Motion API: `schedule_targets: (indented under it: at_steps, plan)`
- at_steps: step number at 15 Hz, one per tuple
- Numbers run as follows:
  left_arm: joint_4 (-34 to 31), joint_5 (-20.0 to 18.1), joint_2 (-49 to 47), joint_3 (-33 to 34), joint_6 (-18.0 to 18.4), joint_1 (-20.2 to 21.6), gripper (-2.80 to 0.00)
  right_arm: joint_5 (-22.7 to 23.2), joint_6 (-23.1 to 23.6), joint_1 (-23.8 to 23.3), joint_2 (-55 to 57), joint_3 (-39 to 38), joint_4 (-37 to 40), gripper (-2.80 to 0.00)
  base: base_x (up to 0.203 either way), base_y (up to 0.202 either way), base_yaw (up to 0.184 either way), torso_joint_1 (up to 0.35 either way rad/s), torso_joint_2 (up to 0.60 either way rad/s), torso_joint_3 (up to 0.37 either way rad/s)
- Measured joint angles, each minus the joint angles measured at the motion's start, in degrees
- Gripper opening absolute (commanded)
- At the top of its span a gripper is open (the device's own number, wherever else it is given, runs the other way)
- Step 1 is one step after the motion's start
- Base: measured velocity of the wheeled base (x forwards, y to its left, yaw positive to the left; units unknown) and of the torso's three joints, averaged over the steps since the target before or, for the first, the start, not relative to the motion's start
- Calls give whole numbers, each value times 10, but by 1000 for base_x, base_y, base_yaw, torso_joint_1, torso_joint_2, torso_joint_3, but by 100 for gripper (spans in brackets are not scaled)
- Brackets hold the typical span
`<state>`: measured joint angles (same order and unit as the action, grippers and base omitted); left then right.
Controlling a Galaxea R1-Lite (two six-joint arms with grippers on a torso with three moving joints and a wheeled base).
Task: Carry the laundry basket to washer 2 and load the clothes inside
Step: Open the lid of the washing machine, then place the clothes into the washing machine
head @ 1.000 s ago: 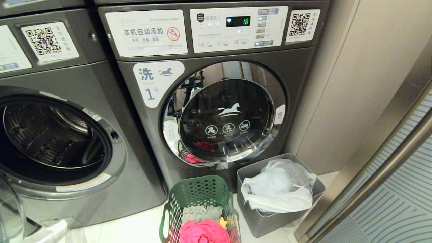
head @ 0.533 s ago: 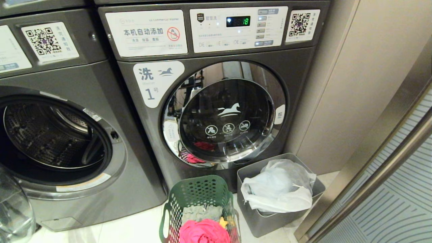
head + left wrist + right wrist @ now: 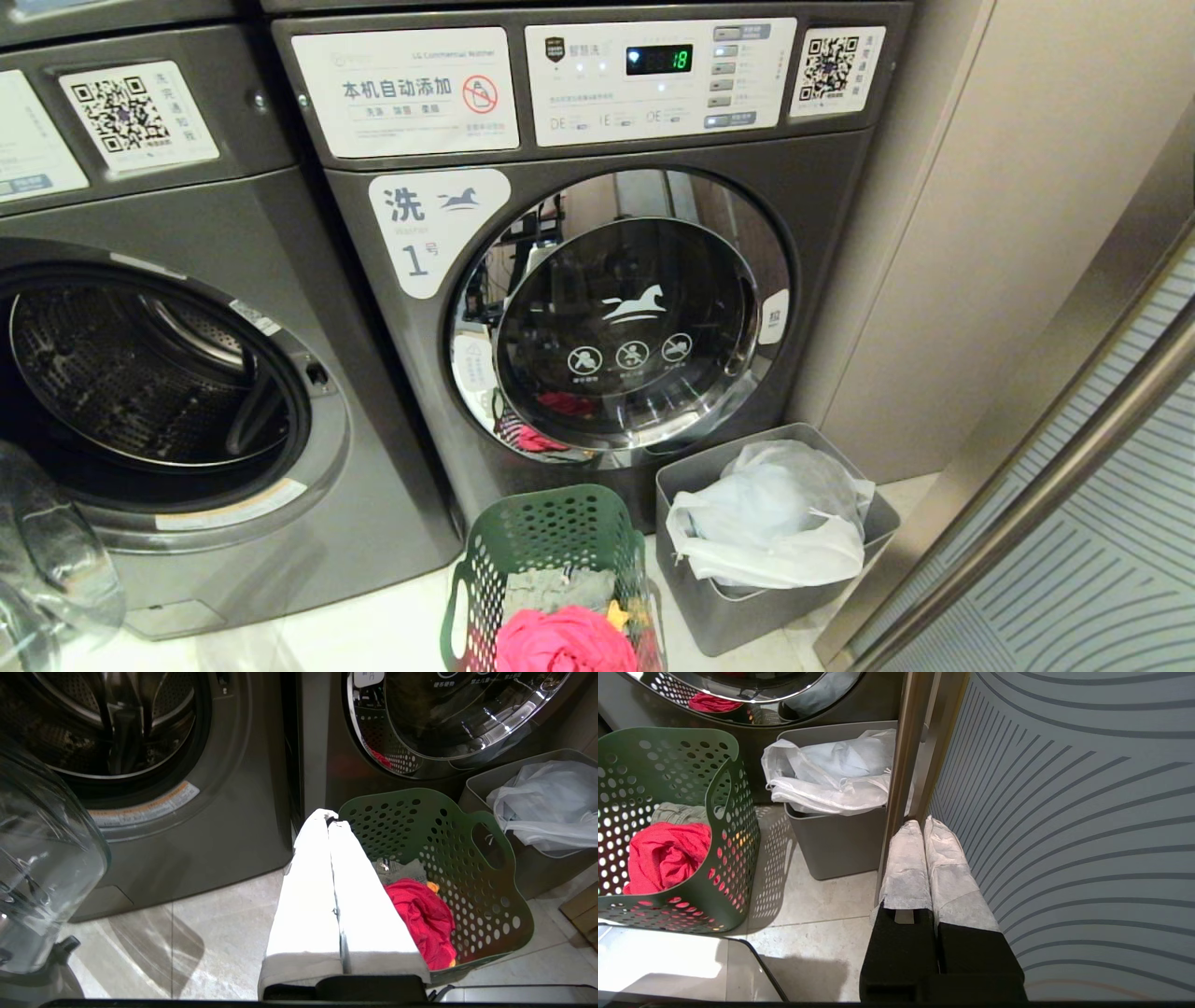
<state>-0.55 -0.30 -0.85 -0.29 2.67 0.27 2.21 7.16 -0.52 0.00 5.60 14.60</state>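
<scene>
So you've got the laundry basket (image 3: 551, 579) parked on the floor right in front of the washer labelled "1" (image 3: 597, 280), with a grey bin (image 3: 719, 597) and its white bag (image 3: 770, 523) just beside it on the right. The clothes are all in there – the pink-red garment (image 3: 563, 639) on top, a bit of yellow-orange cloth (image 3: 617, 615) peeking out next to it, the grey-green denim-like piece (image 3: 558, 590) behind. The open washer (image 3: 149, 373) on the left has its drum exposed and its glass door (image 3: 42, 868) swung out low at the left edge; I can't see a number on it from here, so don't assume it's 2 without checking. Left gripper (image 3: 331, 819) has its padded fingers pressed together with nothing between them, hanging by the left side of the basket. Right gripper (image 3: 921, 824) is pinched closed too, empty, up against the metal door frame (image 3: 910, 765) and the striped glass panel (image 3: 1064, 812). Main risks as I see them: the basket sits at the wrong machine, so loading from here means a long reach – a dangling sleeve could snag the rim and tip the basket. That swung-out door is close to your left arm's path too, and the right fingers could scrape the frame if you turn.
</scene>
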Motion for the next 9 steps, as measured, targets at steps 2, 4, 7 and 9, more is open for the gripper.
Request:
schedule_targets:
  at_steps: [2, 4, 7, 9]
  plan:
    - [0, 1, 6, 0, -6, 0, -280, 0, 0, 0, 0, 0, 0, -280, 0, 0, 0, 0, 0, 0]
    - [-6, 1, 7, -19, -5, -1, -280, 0, 0, 0, 0, 0, 0, -280, 0, 0, 0, 0, 0, 0]
    - [-27, 21, -29, -101, -4, 0, -280, 0, 0, 0, 0, 0, 0, -280, 0, 0, 0, 0, 0, 0]
    - [-30, 64, -100, -158, -5, 1, -280, 0, 0, 0, 0, 0, 0, -280, 0, 0, 0, 0, 0, 0]
